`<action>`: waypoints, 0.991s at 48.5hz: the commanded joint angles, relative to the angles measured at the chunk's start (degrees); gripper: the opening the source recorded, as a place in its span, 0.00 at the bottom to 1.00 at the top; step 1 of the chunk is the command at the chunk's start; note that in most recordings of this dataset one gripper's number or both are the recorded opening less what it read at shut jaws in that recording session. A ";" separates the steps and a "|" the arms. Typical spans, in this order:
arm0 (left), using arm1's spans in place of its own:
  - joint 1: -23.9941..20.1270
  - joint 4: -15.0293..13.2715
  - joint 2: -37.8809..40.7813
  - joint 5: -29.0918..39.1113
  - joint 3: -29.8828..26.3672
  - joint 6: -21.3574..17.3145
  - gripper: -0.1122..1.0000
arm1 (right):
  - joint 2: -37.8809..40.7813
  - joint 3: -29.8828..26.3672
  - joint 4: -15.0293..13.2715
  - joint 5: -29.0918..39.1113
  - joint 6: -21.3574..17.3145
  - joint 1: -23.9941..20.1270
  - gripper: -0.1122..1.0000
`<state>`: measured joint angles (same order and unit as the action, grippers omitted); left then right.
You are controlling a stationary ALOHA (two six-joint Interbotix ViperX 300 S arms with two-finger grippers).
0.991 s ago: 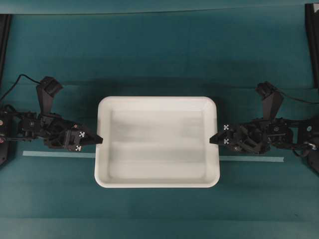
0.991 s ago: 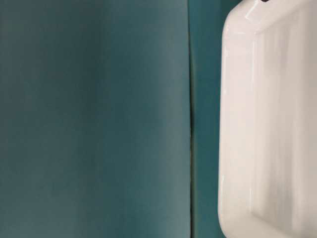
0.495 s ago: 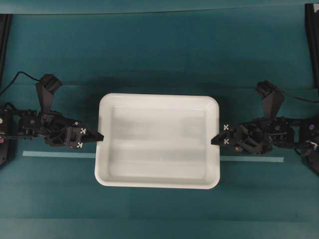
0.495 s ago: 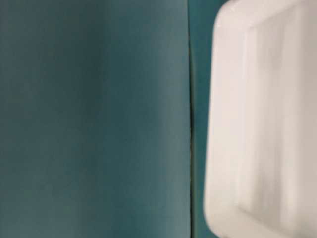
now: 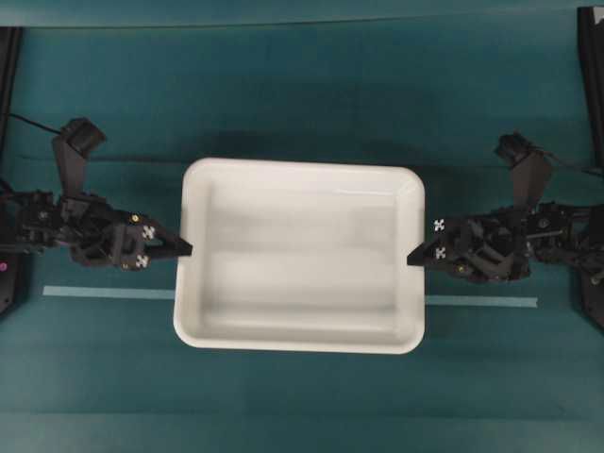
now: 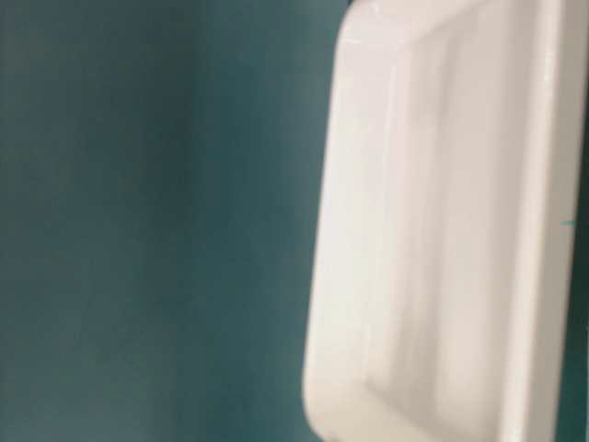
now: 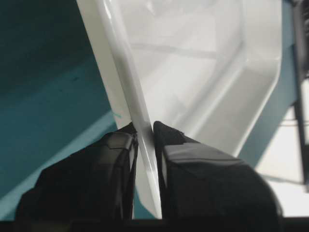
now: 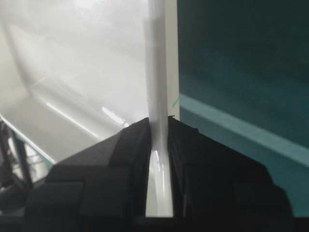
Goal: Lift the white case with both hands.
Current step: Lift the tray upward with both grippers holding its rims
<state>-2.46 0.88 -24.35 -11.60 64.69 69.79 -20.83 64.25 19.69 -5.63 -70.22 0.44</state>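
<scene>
The white case [image 5: 300, 256] hangs between the 2 end effectors. The left end effector [image 5: 185, 249] pinches the rim of its left short side, and the right end effector [image 5: 413, 258] pinches the opposite rim. Teal bench [image 5: 302, 94] and a pale tape strip [image 5: 109, 293] lie beneath.

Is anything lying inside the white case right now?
No. In the overhead view the white case shows only its bare glossy floor, with nothing resting in it.

white case [image 5: 300, 326]: one
left gripper [image 5: 185, 249]: one
right gripper [image 5: 413, 258]: one
pale tape strip [image 5: 104, 293]: one, along the teal table's near part
marker tags: two visible per gripper
</scene>
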 commanded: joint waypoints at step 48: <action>0.53 0.18 -15.12 12.57 -10.55 7.56 0.17 | -20.13 -14.15 -0.18 26.10 0.70 6.68 0.21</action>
<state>-2.29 0.88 -39.55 1.05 56.95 77.34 -40.52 52.73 19.51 19.07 -69.26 6.33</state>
